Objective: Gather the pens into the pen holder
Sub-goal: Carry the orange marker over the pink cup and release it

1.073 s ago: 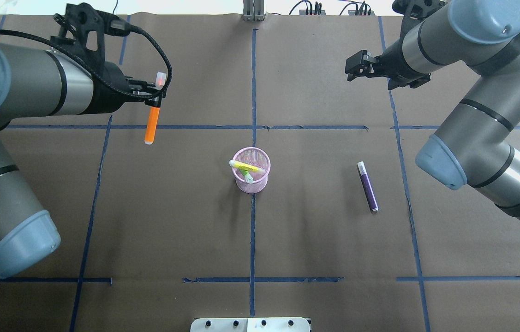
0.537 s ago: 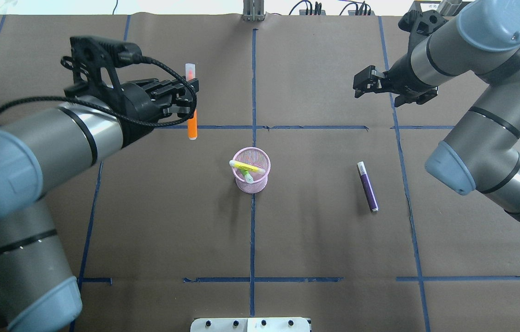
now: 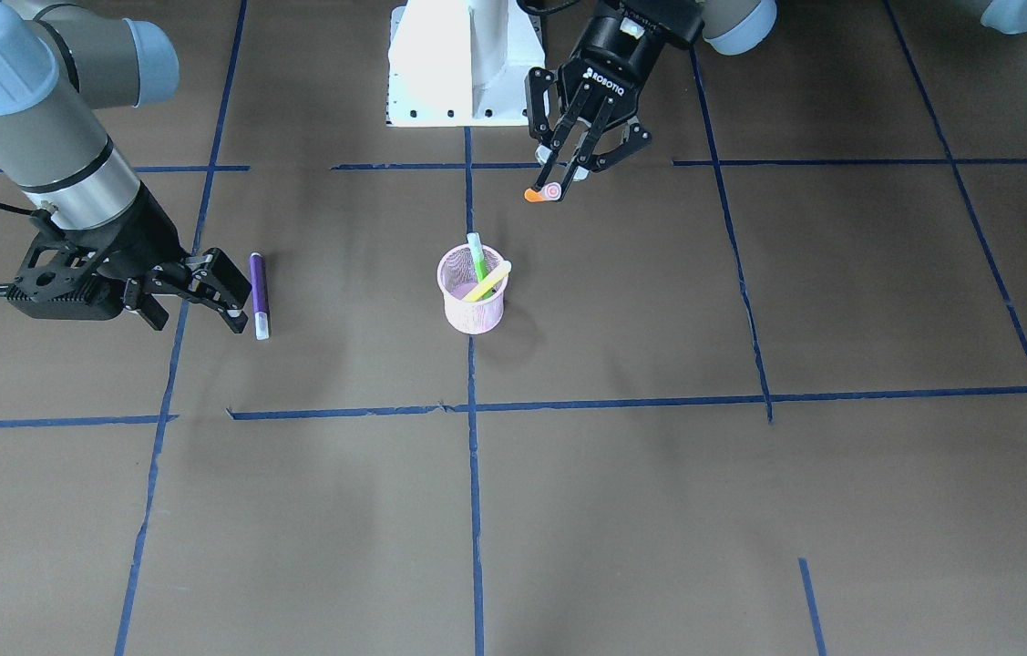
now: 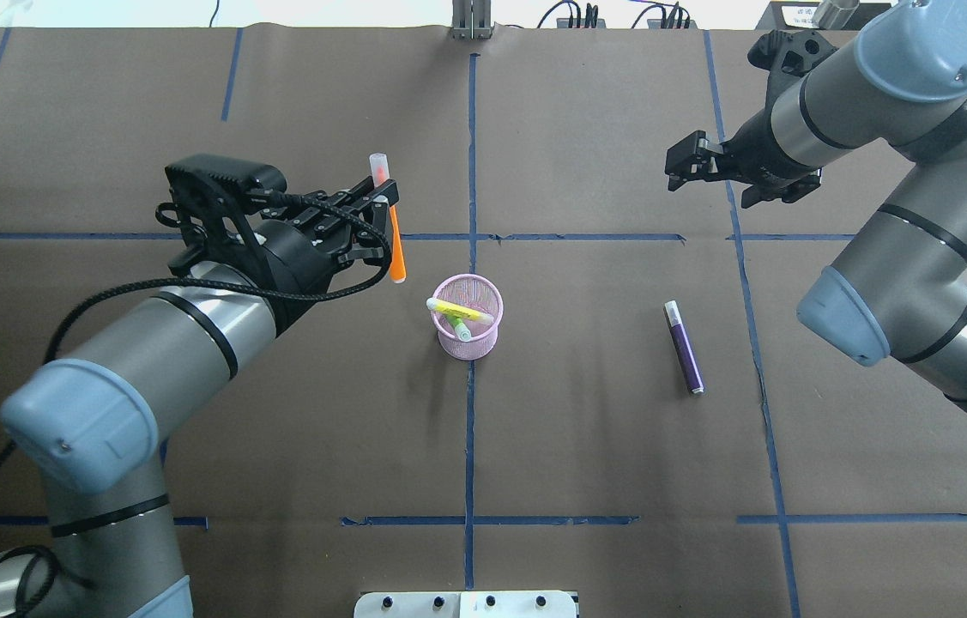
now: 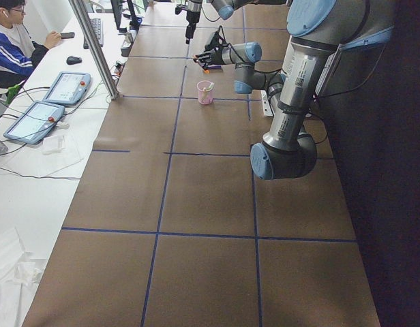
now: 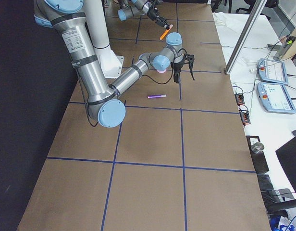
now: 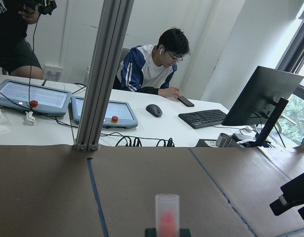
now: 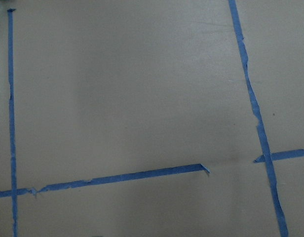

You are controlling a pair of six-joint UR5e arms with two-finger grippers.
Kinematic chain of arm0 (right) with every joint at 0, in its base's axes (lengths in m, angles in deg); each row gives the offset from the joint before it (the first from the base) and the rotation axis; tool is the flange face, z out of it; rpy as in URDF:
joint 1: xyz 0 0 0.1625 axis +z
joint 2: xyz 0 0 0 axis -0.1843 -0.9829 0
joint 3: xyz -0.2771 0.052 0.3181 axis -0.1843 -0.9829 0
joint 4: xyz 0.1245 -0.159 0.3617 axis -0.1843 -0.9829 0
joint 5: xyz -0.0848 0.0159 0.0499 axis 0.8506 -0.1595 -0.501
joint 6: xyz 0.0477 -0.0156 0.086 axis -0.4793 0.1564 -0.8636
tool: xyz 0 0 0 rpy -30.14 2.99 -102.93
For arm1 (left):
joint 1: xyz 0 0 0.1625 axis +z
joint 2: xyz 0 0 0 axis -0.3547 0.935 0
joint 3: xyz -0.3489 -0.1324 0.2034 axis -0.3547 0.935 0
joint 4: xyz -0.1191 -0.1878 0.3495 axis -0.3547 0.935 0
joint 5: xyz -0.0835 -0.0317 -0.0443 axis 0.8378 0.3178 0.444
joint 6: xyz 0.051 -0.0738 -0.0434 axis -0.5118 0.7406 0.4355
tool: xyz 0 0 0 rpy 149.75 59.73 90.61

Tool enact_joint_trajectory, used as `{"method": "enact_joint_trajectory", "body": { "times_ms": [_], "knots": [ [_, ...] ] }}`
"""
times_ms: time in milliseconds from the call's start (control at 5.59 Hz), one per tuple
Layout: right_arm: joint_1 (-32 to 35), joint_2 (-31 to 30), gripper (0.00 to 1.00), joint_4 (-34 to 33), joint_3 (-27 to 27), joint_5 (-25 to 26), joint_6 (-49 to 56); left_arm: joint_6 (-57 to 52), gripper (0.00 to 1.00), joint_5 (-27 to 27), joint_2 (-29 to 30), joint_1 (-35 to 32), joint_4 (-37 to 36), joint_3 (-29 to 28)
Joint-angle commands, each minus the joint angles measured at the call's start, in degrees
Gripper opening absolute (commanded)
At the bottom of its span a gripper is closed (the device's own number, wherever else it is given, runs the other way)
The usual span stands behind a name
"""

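Overhead, orange pen (image 4: 395,253) whole; wrist view, cap (image 7: 167,212) only.

Holder mouth: pink pen holder (image 4: 470,345) partly blocked; yellow pen (image 4: 459,309) lies across rim, green pen (image 4: 459,329) leans inside. Gap shows on far half of mouth.
Holder L side: left gripper (image 4: 383,199) w/ orange pen (image 4: 396,253) is held well above rim, off to its left, not touching; its arm crosses the near-L area.
Holder R side: bare paper betw. holder & purple pen (image 4: 684,348), which lies flat, well apart.
Far R: right gripper (image 4: 677,166), fingers spread, beyond purple pen, apart from it.
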Motion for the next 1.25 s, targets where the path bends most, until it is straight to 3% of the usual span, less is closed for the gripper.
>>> {"method": "enact_joint_trajectory", "body": {
  "times_ms": [0, 179, 358, 1073],
  "knots": [
    [0.4, -0.5, 1.00, -0.1, -0.2, -1.9, 0.0, 0.0, 0.00, -6.6, 2.0, 1.9, 18.4, -14.6],
    [1.0, -1.4, 1.00, -2.3, -0.2, -4.1, 0.0, 0.1, 0.00, -9.5, 3.9, 3.1, 22.7, -18.9],
    [2.4, -1.5, 1.00, -4.4, -0.2, -8.0, 0.0, 0.1, 0.00, -10.6, 5.1, 3.9, 23.2, -19.5],
    [2.1, -1.6, 1.00, -5.5, -0.1, -8.4, 0.0, -0.4, 0.00, -10.4, 10.1, 4.2, 22.8, -26.8]
  ]
}}
